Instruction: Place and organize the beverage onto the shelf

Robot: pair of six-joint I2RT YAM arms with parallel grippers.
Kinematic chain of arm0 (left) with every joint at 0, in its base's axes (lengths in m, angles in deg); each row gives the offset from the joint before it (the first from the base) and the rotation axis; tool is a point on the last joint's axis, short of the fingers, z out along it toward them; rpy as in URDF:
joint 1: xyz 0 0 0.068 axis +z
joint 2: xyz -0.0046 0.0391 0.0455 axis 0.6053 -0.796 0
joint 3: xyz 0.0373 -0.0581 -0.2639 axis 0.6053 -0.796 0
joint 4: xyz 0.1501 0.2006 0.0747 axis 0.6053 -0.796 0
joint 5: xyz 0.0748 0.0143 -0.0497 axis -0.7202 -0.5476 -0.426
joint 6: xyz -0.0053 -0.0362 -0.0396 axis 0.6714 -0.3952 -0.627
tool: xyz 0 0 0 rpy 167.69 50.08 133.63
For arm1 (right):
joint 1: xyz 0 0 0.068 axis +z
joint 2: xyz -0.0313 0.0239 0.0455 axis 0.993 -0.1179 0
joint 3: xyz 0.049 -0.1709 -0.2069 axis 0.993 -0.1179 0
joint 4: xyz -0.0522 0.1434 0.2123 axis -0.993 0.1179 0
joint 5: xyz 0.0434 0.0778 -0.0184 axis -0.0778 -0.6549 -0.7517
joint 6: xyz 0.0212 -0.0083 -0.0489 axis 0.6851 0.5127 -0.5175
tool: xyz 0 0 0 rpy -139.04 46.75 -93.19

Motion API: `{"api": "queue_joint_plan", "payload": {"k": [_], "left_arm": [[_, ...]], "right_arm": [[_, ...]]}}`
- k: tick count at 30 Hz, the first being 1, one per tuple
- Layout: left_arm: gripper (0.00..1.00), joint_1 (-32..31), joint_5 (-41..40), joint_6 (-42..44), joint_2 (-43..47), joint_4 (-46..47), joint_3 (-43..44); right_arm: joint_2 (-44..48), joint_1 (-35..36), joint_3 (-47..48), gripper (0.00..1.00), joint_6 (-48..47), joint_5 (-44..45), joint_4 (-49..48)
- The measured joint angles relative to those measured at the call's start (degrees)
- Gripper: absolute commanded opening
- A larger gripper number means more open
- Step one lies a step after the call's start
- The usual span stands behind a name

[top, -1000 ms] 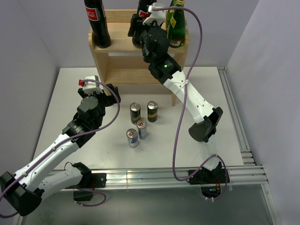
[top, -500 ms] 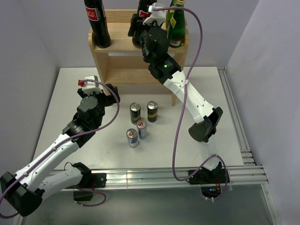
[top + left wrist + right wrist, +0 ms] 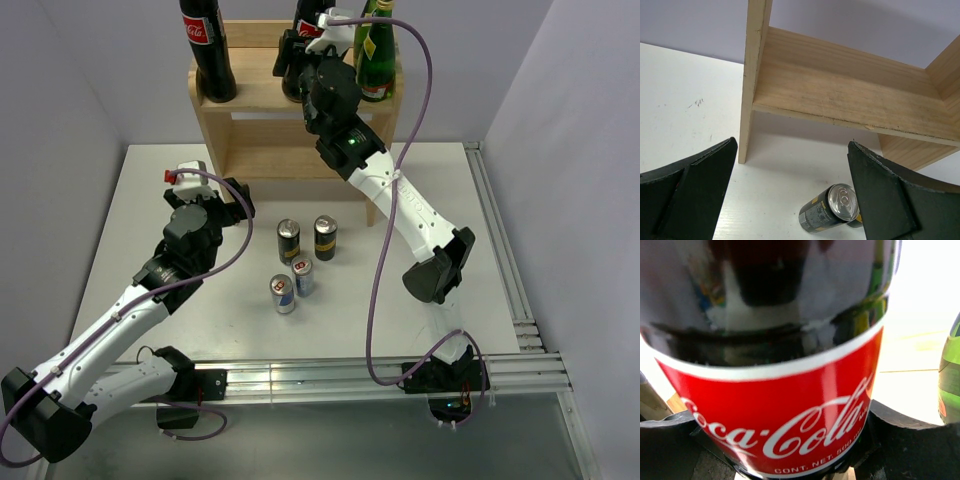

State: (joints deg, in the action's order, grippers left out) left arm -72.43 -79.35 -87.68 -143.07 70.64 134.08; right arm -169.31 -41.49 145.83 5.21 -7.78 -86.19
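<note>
The light wooden shelf (image 3: pixel 260 100) stands at the back of the table. One Coca-Cola bottle (image 3: pixel 208 50) stands on the left of its top tier, and two green bottles (image 3: pixel 376 52) stand on the right. My right gripper (image 3: pixel 300 62) is shut on a second Coca-Cola bottle (image 3: pixel 780 410), holding it upright at the middle of the top tier. That bottle fills the right wrist view, with a green bottle (image 3: pixel 950 380) at the right edge. My left gripper (image 3: pixel 238 205) is open and empty, well above the table, facing the shelf's lower tier (image 3: pixel 850 100).
Two black-and-yellow cans (image 3: pixel 288 240) (image 3: pixel 325 237) and two silver-blue cans (image 3: pixel 283 293) (image 3: pixel 303 276) stand upright in mid-table. One black can (image 3: pixel 832 209) shows between my left fingers, further off. An aluminium rail (image 3: pixel 505 250) runs along the right edge.
The left wrist has shifted very slightly to the left. The right gripper and its bottle have not visibly moved.
</note>
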Motion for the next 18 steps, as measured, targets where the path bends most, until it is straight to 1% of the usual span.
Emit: {"api": "queue_joint_plan", "payload": {"k": [4, 8, 12, 16, 18], "left_arm": [[0.99, 0.3, 0.1, 0.0, 0.0, 0.1, -0.1], [0.99, 0.5, 0.4, 0.0, 0.0, 0.1, -0.3], [0.99, 0.5, 0.4, 0.0, 0.0, 0.1, -0.3], [0.99, 0.6, 0.4, 0.0, 0.0, 0.1, -0.3], [0.99, 0.6, 0.4, 0.0, 0.0, 0.1, -0.3]], "right_arm": [[0.0, 0.0, -0.6, 0.62, -0.1, 0.1, -1.1], [0.0, 0.0, -0.7, 0.65, -0.1, 0.1, -1.2], [0.1, 0.0, -1.1, 0.72, -0.3, 0.2, -1.9], [0.0, 0.1, -1.5, 0.75, 0.5, 0.0, -2.0], [-0.2, 0.3, -2.5, 0.76, 0.8, 0.1, -0.4]]}}
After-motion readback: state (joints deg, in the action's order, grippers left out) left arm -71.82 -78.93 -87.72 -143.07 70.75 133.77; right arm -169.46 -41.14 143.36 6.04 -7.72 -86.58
